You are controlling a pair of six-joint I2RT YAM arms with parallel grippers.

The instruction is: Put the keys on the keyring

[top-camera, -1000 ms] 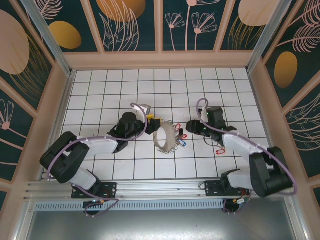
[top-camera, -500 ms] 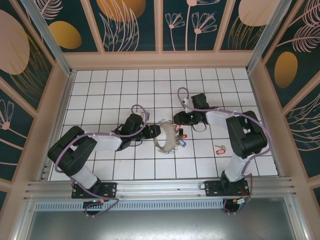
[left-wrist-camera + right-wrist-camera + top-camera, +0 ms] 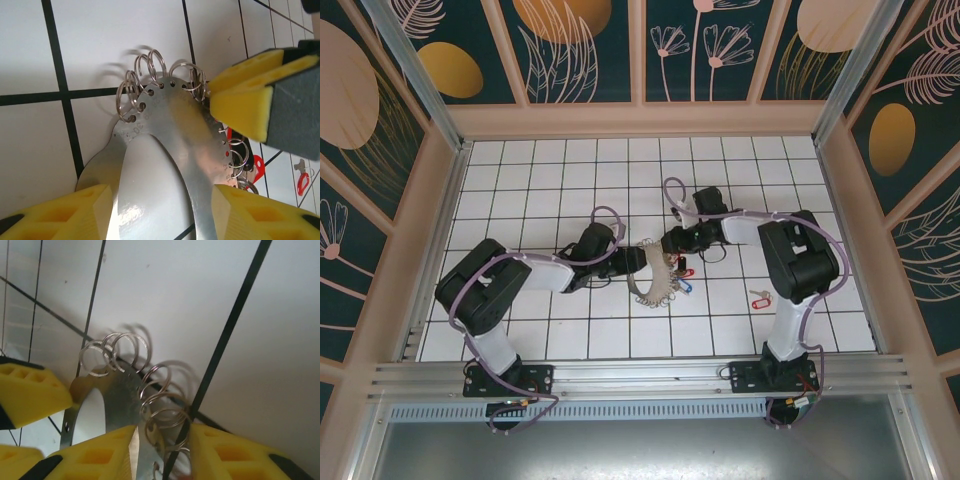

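Observation:
The keyring [image 3: 655, 276] is a flat silvery hoop fringed with wire loops, lying flat mid-floor. My left gripper [image 3: 637, 262] is open at its left side. In the left wrist view its yellow fingers [image 3: 75, 215] are apart on either side of the keyring [image 3: 175, 130]. My right gripper [image 3: 672, 243] is at the hoop's far rim, open. Its fingers [image 3: 100, 455] straddle the rim and wire loops [image 3: 160, 390] without clamping. A red-tagged key [image 3: 685, 271] and a bluish one [image 3: 687, 288] hang at the hoop's right side. Another red-tagged key [image 3: 758, 297] lies apart on the floor.
The white tiled floor [image 3: 570, 180] is walled by wooden panels [image 3: 640, 118]. Both arms reach inward across the middle, with purple cables looping over them. The right gripper's yellow finger [image 3: 245, 105] sits against the hoop's rim in the left wrist view.
The right gripper has swung left to the hoop's upper rim. The left arm has come down while the hoop stays flat.

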